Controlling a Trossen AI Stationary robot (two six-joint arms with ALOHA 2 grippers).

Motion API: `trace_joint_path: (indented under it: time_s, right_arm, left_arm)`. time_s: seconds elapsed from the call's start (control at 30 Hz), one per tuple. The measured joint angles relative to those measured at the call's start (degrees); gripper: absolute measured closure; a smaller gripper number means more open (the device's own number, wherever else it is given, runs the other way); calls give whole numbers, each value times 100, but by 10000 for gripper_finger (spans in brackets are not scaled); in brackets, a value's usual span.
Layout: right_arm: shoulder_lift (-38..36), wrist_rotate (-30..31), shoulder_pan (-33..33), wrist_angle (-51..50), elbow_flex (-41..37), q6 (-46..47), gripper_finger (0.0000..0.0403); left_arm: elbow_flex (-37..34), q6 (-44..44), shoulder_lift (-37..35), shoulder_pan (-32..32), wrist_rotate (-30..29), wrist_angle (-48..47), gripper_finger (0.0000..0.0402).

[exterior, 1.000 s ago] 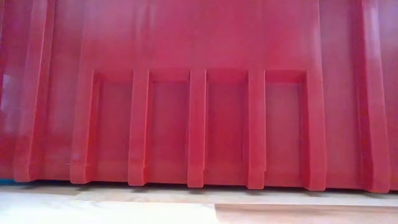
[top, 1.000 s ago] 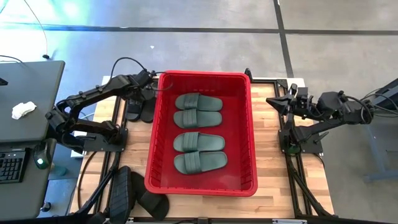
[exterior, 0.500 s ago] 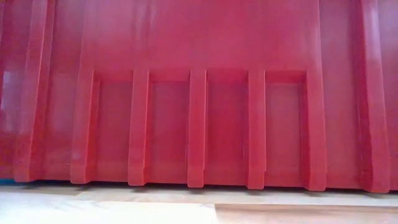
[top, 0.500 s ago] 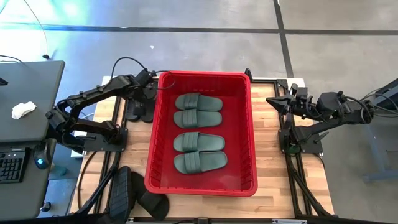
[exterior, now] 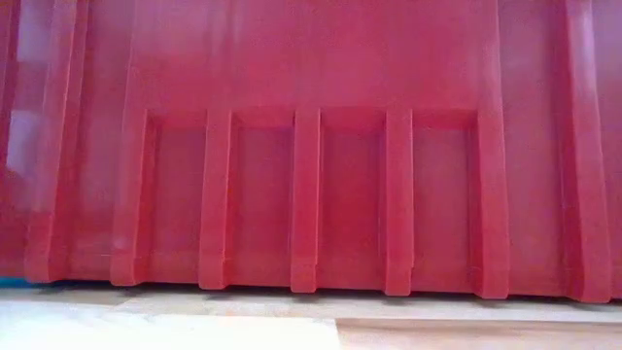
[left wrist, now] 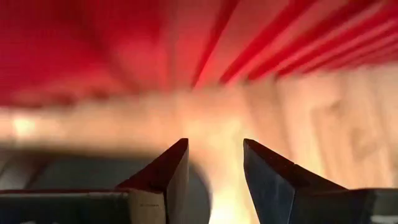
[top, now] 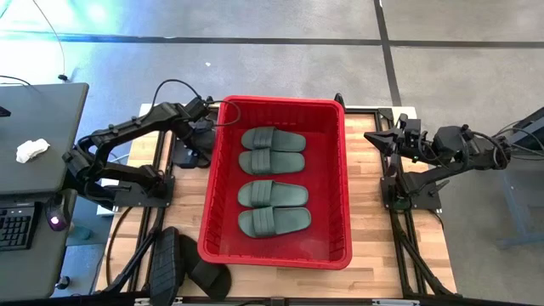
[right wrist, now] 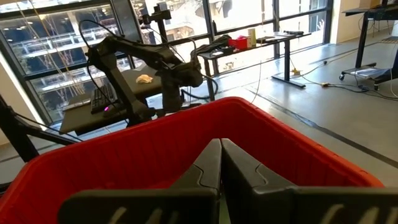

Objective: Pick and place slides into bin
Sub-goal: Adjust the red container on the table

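- Where the counter [top: 382, 255] ends near-left, two black slides [top: 166, 259] lie outside the bin, long axes roughly near-to-far and overlapping, so one may drag the other when lifted.
- Bin [top: 276, 257], centre: four green slides [top: 274, 194] lie flat, strap up, long axes left-to-right. Toe direction cannot be told.
- Left claw [top: 202, 136], far-left, against the bin wall: jaws parted and empty, low over more black slides [top: 189, 153]. It risks knocking the wall or pinching only a slide edge.
- Right claw [top: 378, 138], far-right: closed, empty, waiting.
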Motion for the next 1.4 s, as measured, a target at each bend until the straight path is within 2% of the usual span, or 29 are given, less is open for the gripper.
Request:
trace_joint_path:
  time_s: [0.13, 0.53, 0.83, 1.13, 1.27, 1.4]
  right_arm:
    - [0, 1, 0, 0, 0, 1, 403]
    - [-1, -10, 0, -29, 0, 169, 403]
    - [-22, -187, 0, -1344, 0, 1895, 403]
    - [-9, -910, 0, -3470, 0, 4138, 403]
    - [-11, -1128, 0, -4236, 0, 4630, 403]
    - [-9, -1282, 0, -4410, 0, 4656, 403]
  left_arm:
    - [0, -165, 0, -157, 867, 438, 263]
    - [2, -861, 377, -1334, 1111, 1585, 263]
    - [2, -1093, 653, -2052, 1097, 2012, 263]
    - [2, -1229, 671, -2335, 1144, 2050, 263]
    - [2, -1341, 671, -2331, 1097, 2080, 263]
    - [2, -1356, 671, -2331, 1070, 2110, 263]
